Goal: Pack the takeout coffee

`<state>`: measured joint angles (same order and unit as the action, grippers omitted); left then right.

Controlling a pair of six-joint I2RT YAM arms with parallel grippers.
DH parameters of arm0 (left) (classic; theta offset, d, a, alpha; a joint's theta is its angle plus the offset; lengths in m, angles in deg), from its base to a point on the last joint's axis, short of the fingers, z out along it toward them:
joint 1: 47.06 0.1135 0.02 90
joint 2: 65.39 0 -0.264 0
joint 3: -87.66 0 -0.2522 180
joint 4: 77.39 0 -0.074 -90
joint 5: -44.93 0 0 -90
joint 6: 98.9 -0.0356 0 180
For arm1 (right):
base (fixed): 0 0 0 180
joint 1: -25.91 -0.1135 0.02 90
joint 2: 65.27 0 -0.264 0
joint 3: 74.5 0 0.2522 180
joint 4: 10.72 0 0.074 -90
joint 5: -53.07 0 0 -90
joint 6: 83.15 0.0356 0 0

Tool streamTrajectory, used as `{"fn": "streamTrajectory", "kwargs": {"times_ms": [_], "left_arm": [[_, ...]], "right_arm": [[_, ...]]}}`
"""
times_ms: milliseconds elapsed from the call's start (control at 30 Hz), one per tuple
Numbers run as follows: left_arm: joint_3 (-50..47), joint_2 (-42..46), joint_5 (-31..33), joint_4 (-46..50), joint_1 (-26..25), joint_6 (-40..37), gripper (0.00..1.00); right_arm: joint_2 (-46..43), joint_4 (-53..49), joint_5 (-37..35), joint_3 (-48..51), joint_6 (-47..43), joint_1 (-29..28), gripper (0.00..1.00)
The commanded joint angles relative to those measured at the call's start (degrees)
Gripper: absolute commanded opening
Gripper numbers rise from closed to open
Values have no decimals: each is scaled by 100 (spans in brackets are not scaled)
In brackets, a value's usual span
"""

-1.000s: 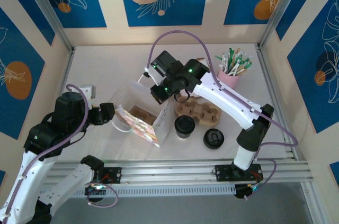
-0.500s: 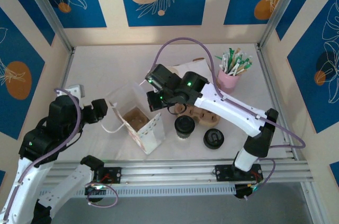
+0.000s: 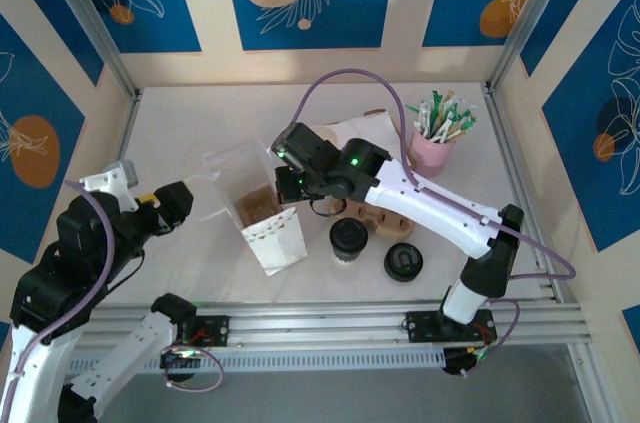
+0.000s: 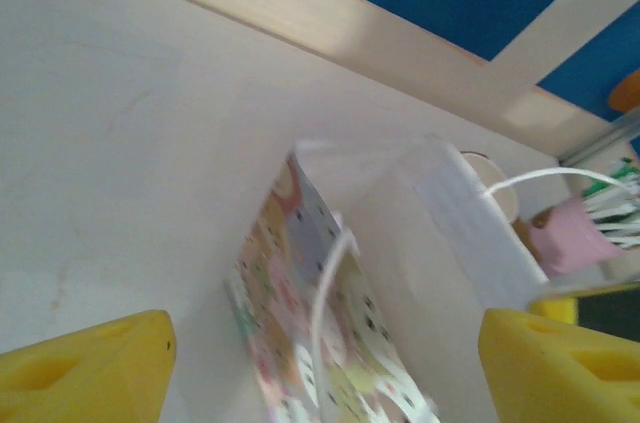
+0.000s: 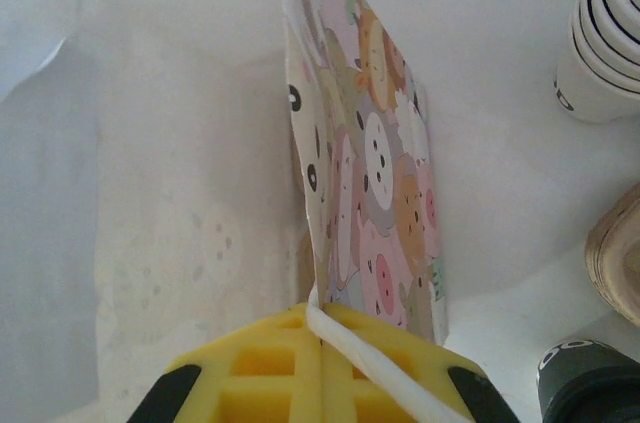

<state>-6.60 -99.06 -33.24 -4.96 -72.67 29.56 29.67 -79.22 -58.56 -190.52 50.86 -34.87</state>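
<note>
The takeout coffee (image 3: 349,238), a cream cup under a black lid, stands on the table right of the paper bag (image 3: 258,211); its lid edge (image 5: 590,385) peeks into the right wrist view. The bag stands upright and open-topped, white inside with a cartoon print (image 5: 375,158) outside. My right gripper (image 3: 283,186) is shut on the bag's right wall and white handle (image 5: 320,338). My left gripper (image 3: 178,203) hangs open left of the bag, its yellow fingertips (image 4: 85,363) wide apart with the bag's printed side (image 4: 320,328) ahead of them, untouched.
A flat black lid (image 3: 403,261) lies right of the coffee. A brown cardboard cup carrier (image 3: 385,215) sits behind them under the right arm. A pink cup of stirrers (image 3: 436,141) stands at the back right. A stack of cream cups (image 5: 612,38) is near the bag.
The bag stayed standing upright. My left gripper rose and drew back slightly to the left. The right gripper stayed almost in place, still clamped on the bag.
</note>
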Motion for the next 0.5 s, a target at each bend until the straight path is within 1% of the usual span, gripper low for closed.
{"fn": "streamTrajectory", "kwargs": {"times_ms": [0,67,100,233,333,400,467], "left_arm": [[-263,141,-877,-309,56,333,75],[-419,66,-1092,-254,56,312,74],[-449,18,-1090,-184,56,280,74],[-530,-68,-622,-119,56,130,71],[-585,-61,-362,-312,56,84,68],[-628,-78,-408,-507,56,89,69],[-715,-127,-569,-708,56,118,69]], "right_arm": [[5,157,-270,-86,261,-80,2],[5,192,-264,-74,292,-91,2],[7,192,-260,-76,301,-96,3],[7,177,-254,-84,284,-115,9],[-15,72,-315,-60,284,-119,13],[-43,21,-326,-33,259,-113,26],[-58,-51,-333,-31,217,-102,37]]}}
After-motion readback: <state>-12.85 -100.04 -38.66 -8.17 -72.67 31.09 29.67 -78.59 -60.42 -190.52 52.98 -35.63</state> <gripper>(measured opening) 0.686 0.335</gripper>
